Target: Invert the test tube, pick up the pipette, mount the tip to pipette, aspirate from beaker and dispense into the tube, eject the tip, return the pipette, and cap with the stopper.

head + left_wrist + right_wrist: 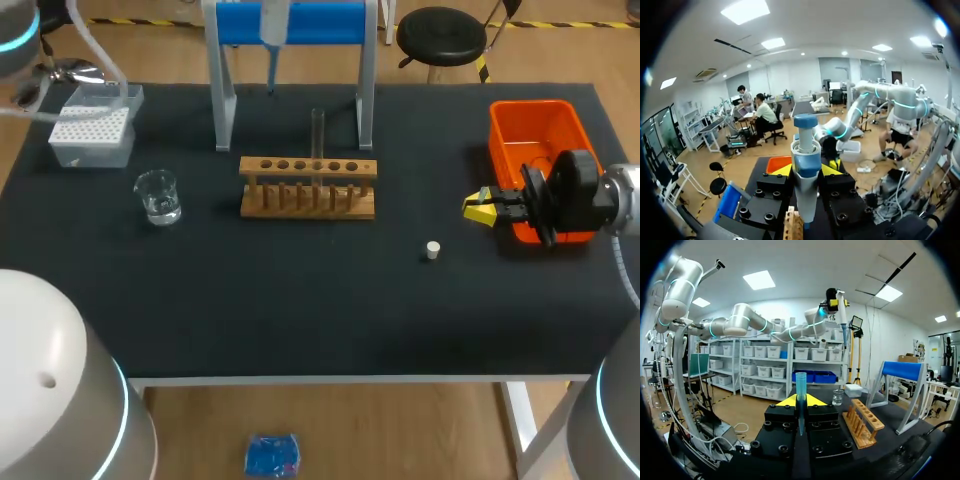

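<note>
Left gripper [806, 171] is clamped on the pipette [806, 145], high up and off to the side of the wooden rack [308, 186]. Right gripper [484, 208] sits right of the rack, beside the orange bin [535, 125], its fingers closed on a blue pipette tip [800, 387]. Test tube [318, 135] is upright in the rack. Stopper [432, 250] lies front-right of it.

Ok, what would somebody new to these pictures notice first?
Probably the bright orange bin at the right edge of the table, by the right gripper, which grips a blue tip. Then the wooden rack mid-table with one test tube standing in it, and the blue-and-white pipette clamped in the left gripper.
</note>
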`<state>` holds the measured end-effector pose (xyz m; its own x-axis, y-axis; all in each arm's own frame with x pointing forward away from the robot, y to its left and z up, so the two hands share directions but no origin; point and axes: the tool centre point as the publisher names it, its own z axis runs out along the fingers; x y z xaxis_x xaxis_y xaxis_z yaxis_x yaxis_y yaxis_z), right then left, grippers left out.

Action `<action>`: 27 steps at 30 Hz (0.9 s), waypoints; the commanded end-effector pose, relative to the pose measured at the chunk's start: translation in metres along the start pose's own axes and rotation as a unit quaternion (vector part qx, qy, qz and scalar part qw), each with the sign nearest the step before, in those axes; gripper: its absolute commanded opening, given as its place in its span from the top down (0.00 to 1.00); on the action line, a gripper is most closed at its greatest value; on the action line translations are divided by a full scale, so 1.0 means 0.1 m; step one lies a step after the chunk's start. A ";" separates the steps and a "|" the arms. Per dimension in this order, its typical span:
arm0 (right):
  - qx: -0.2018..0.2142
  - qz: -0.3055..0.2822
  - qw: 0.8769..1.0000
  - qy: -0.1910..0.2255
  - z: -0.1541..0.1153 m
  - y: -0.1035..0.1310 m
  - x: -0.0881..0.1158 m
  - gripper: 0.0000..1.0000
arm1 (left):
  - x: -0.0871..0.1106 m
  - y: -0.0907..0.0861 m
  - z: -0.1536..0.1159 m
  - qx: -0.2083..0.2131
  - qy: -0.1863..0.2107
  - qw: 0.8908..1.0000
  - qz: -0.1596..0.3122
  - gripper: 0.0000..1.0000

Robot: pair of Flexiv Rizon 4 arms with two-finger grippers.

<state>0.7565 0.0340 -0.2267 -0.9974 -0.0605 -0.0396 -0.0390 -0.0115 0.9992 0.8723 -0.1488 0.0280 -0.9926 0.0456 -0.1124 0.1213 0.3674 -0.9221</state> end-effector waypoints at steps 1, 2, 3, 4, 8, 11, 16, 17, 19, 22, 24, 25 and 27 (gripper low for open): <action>0.001 -0.001 1.000 -0.001 0.01 0.00 0.01 1.00 | 0.20 0.10 0.27 0.028 -0.037 0.999 -0.004 1.00; 0.001 -0.001 1.000 -0.001 0.01 0.00 0.01 1.00 | 0.23 0.10 0.30 0.031 -0.042 0.999 -0.006 1.00; 0.001 -0.001 1.000 -0.001 0.01 0.00 0.01 1.00 | 0.27 0.09 0.34 0.033 -0.045 0.998 -0.009 1.00; 0.001 -0.001 1.000 -0.001 0.01 0.00 0.01 1.00 | 0.30 0.08 0.37 0.032 -0.050 0.998 -0.011 1.00; 0.001 -0.001 1.000 -0.001 0.01 0.00 0.01 1.00 | 0.43 0.05 0.48 0.060 -0.062 0.996 -0.017 1.00; 0.001 -0.001 1.000 -0.001 0.01 0.00 0.01 1.00 | 0.50 0.04 0.56 0.077 -0.063 0.994 -0.037 1.00; 0.001 -0.001 1.000 -0.001 0.01 0.00 0.01 1.00 | 0.60 0.13 0.62 0.077 -0.080 0.991 -0.072 1.00; 0.001 -0.001 1.000 -0.001 0.01 0.00 0.01 1.00 | 0.61 0.15 0.63 0.077 -0.085 0.990 -0.079 1.00; 0.001 -0.001 1.000 -0.001 0.01 0.00 0.01 1.00 | 0.63 0.19 0.64 0.077 -0.088 0.990 -0.085 1.00; 0.001 -0.001 1.000 -0.001 0.01 0.00 0.01 1.00 | 0.64 0.23 0.65 0.078 -0.094 0.988 -0.093 1.00; 0.001 -0.001 1.000 -0.001 0.01 0.00 0.01 1.00 | 0.64 0.23 0.65 0.079 -0.098 0.988 -0.093 1.00; 0.001 -0.001 1.000 -0.001 0.01 0.00 0.01 1.00 | 0.64 0.21 0.64 0.079 -0.097 0.988 -0.091 1.00; 0.001 -0.001 1.000 -0.001 0.01 0.00 0.01 1.00 | 0.64 0.18 0.64 0.076 -0.096 0.988 -0.089 1.00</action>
<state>0.7565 0.0340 -0.2267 -0.9974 -0.0606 -0.0396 -0.0390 -0.0116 0.9992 0.8140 -0.1991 -0.0220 -0.9829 -0.1842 0.0051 -0.0434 0.2046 -0.9779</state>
